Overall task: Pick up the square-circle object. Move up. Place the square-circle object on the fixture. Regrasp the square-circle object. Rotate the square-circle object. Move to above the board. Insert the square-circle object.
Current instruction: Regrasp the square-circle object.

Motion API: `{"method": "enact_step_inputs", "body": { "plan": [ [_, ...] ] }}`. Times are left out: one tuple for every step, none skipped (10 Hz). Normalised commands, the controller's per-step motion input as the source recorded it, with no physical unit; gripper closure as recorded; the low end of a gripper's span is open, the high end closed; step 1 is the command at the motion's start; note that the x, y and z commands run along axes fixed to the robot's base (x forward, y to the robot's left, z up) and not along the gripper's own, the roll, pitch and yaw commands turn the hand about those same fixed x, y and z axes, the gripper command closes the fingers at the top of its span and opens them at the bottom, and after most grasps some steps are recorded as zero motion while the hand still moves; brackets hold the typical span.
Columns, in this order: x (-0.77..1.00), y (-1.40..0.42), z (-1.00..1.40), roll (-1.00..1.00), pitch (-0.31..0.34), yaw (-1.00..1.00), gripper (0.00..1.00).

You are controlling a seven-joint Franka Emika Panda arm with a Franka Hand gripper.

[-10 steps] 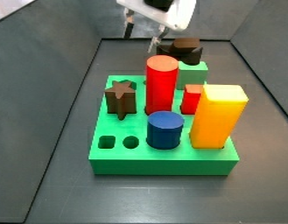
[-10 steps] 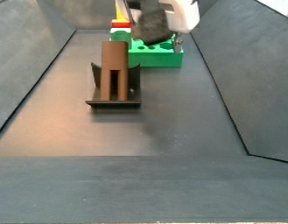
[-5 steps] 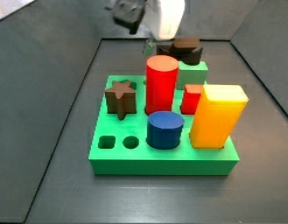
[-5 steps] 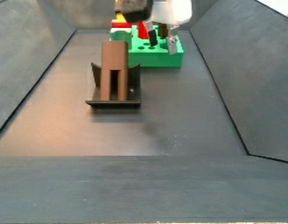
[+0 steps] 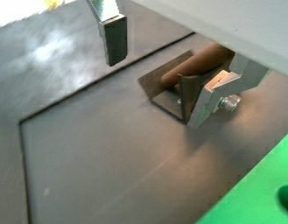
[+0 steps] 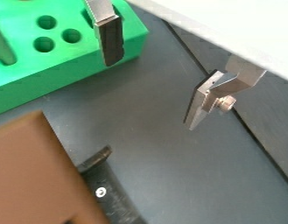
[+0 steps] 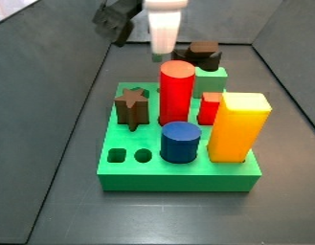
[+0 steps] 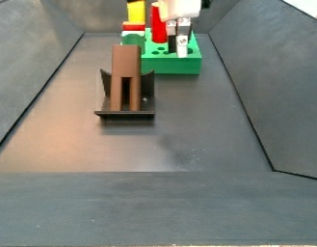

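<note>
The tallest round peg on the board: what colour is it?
Red. The peg shows best in a side view, below the open, empty gripper.

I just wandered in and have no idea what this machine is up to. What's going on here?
A single robot arm is working with wooden-looking shapes. Its gripper hangs open and empty above the dark floor, between the green board and the fixture. The brown square-circle object lies slanted in the fixture, not held. On the board, other pegs already stand, and a square hole and a round hole at its front corner are free.
</note>
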Motion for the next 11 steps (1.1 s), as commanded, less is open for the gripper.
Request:
{"method": "enact_step_inputs", "body": {
  "plan": [
    [-0.03, 0.0, -0.01, 0.29, 0.033, -0.54, 0.0],
    [-0.02, 0.0, -0.01, 0.19, 0.102, -0.38, 0.0],
    [-0.01, 0.0, 0.0, 0.11, 0.155, -0.23, 0.0],
    [1.0, 0.0, 0.0, 0.1, 0.129, -0.2, 0.0],
    [1.0, 0.0, -0.01, 0.08, 0.145, -0.11, 0.0],
    [1.0, 0.0, -0.03, 0.09, 0.175, -0.05, 0.0],
    [1.0, 0.0, -0.02, 0.1, 0.174, -0.03, 0.0],
    [1.0, -0.01, -0.02, 0.09, 0.167, 0.0, 0.0],
    [1.0, -0.01, -0.02, 0.08, 0.16, 0.02, 0.0],
    [1.0, -0.02, -0.02, 0.08, 0.155, 0.03, 0.0],
    [1.0, -0.02, -0.02, 0.07, 0.15, 0.03, 0.0]
  ]
}}
